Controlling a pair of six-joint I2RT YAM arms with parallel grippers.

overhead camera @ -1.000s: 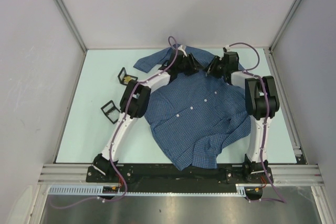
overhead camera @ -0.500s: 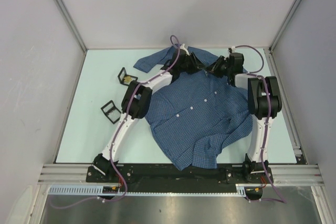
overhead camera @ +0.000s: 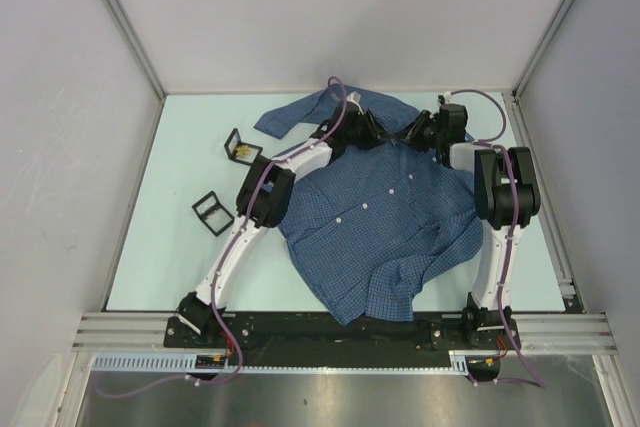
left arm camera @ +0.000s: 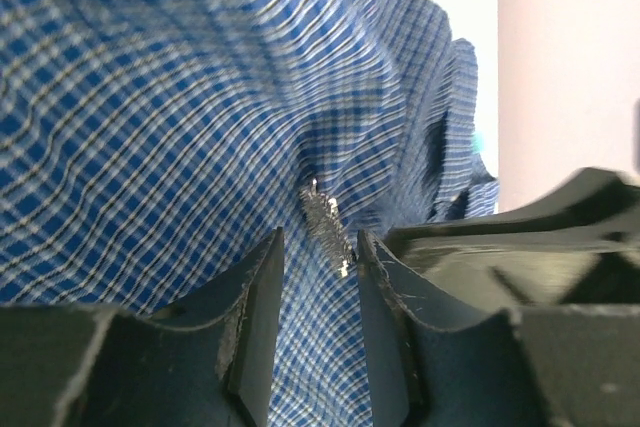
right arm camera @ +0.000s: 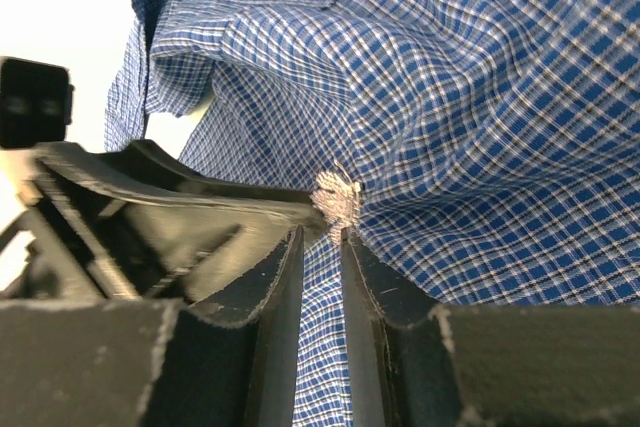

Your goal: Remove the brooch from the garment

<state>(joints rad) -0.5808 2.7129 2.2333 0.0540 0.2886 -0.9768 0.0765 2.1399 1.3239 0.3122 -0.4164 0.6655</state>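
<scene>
Two tools meet at the far collar of the garment (overhead camera: 380, 217), where the brooch (left arm camera: 328, 232) is pinned. Your left tool (left arm camera: 320, 247) stands apart, straddling it, probably to pull. Your right tool (right arm camera: 322, 237), nearly together beside it, likely steadies cloth — gripping or not, I cannot tell. Only the wrist views show the brooch.
</scene>
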